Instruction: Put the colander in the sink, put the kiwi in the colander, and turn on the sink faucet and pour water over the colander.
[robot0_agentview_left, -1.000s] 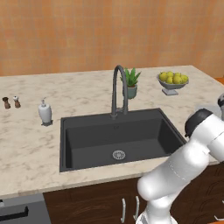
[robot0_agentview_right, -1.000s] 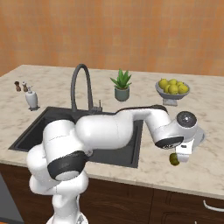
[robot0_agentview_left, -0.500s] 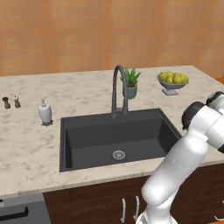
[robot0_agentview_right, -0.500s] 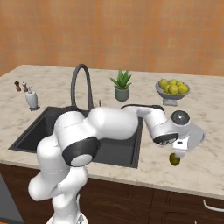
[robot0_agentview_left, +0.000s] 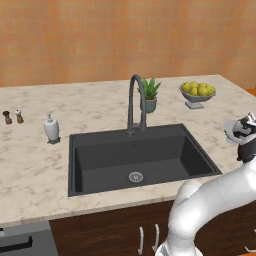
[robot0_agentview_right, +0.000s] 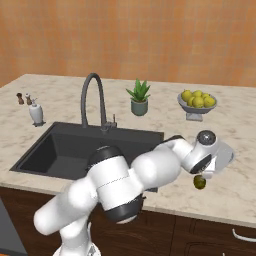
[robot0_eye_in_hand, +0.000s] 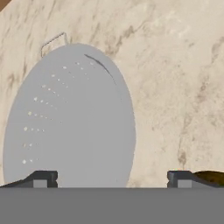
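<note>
The large dark grey rectangular sink with its round metal drain lies empty and the tall dark grey gooseneck faucet behind it runs no water, so by my judgement no step of the task is done yet. The white round perforated colander sits on the marble counter well to the right of the sink, and the small brownish-green oval kiwi lies just beside it, towards the counter's front edge. The two-finger gripper hovers over the colander with its dark tips spread wide and nothing between them.
</note>
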